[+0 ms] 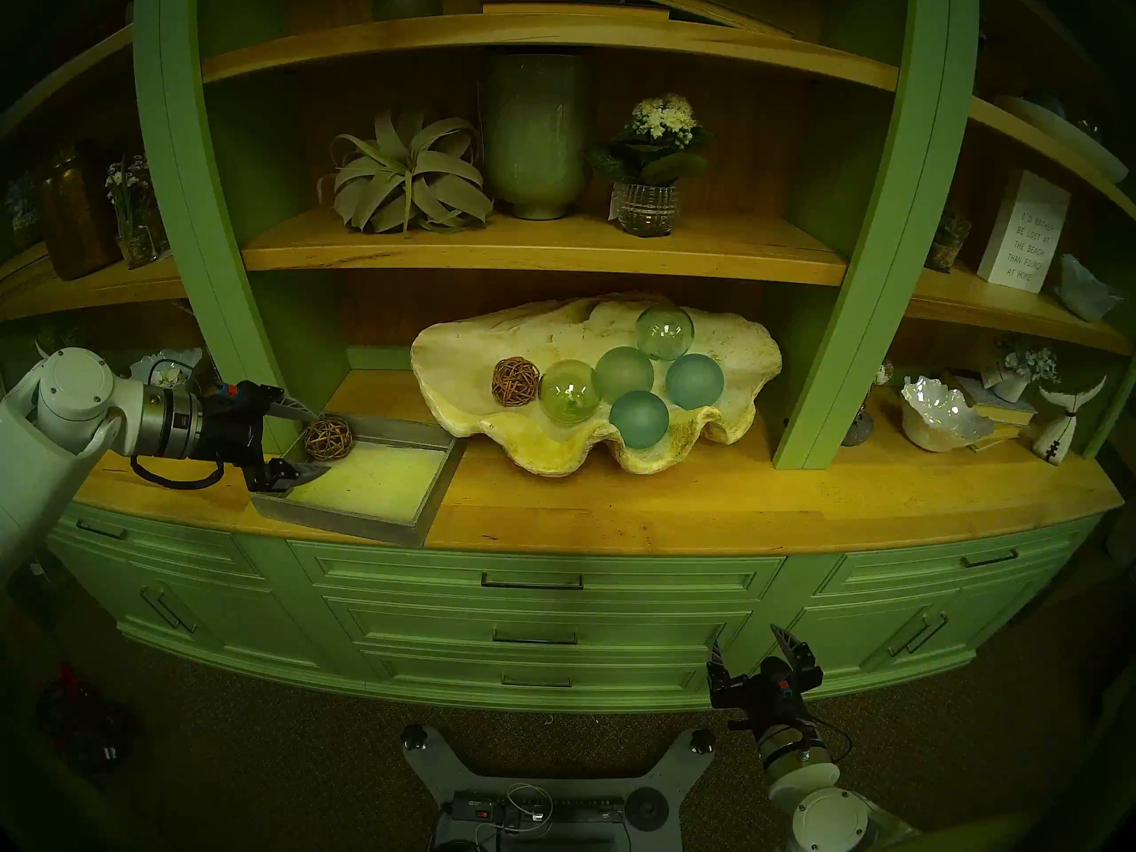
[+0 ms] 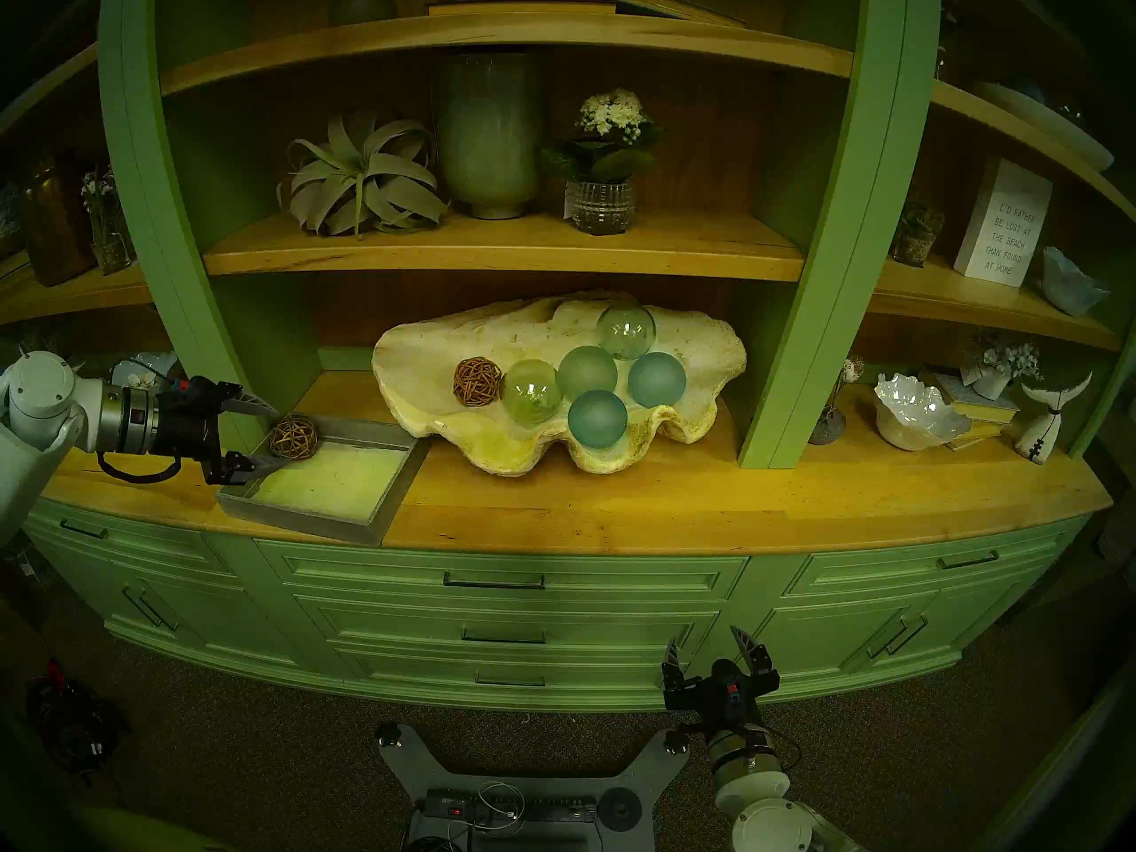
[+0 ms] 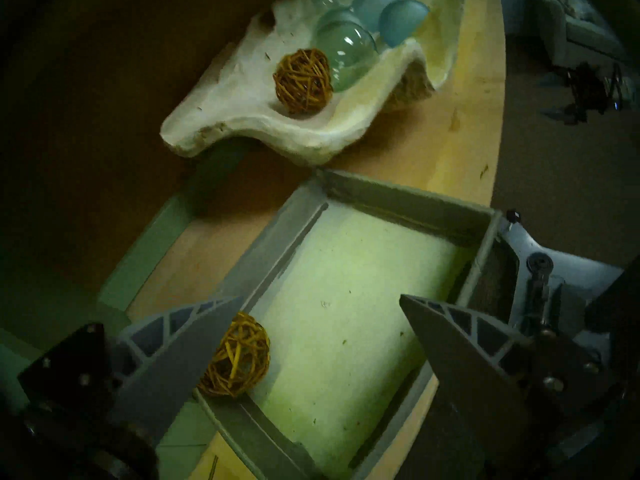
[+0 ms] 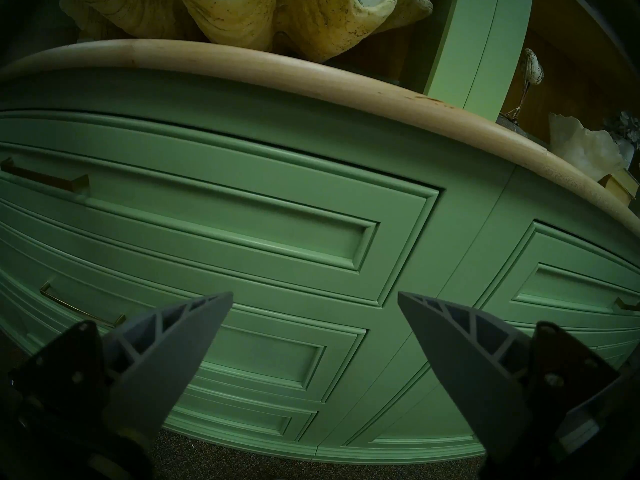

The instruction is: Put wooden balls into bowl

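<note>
Cabinet (image 1: 528,586): green. Clam shell (image 1: 467,353): cream-white, yellowish inside. Woven balls (image 1: 329,439) (image 1: 515,381): brown. Glass spheres (image 1: 639,419): green and teal. Tray (image 1: 344,516) at the left gripper (image 1: 310,442): grey, floor apparently pale.

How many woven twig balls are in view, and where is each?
2. One woven ball lies in the clam shell, left of the glass balls. The other sits in the grey tray's corner, between the left gripper's open fingers.

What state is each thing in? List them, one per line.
Left gripper: open, jaws either side of a rattan ball.
Right gripper: open, empty, low before the drawers.
Rattan ball in tray: lying in the grey tray's back corner, not gripped.
Rattan ball in shell: lying inside the clam shell.
Drawers: shut.
</note>
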Controlling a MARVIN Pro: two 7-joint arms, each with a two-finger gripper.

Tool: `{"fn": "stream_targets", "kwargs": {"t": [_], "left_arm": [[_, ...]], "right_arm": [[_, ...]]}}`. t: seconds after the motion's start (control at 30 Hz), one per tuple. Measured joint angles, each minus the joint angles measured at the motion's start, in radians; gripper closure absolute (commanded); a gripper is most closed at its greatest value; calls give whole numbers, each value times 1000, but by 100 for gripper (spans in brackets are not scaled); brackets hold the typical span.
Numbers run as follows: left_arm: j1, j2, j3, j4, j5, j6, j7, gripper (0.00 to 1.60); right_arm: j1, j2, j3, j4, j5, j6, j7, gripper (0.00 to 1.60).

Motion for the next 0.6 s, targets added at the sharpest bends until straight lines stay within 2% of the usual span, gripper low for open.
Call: {"fn": "stream_targets", "kwargs": {"t": [0.13, 0.33, 0.6], "left_arm": [[30, 16, 13, 4, 136, -79, 56, 0], [37, 24, 9, 13, 265, -185, 148, 0], [21, 10, 18, 19, 345, -264, 214, 0]], "right_arm": [[0, 0, 0, 0, 0, 0, 0, 0], [0, 0, 0, 0, 0, 0, 0, 0], [0, 0, 0, -1, 0, 0, 0, 0]]}}
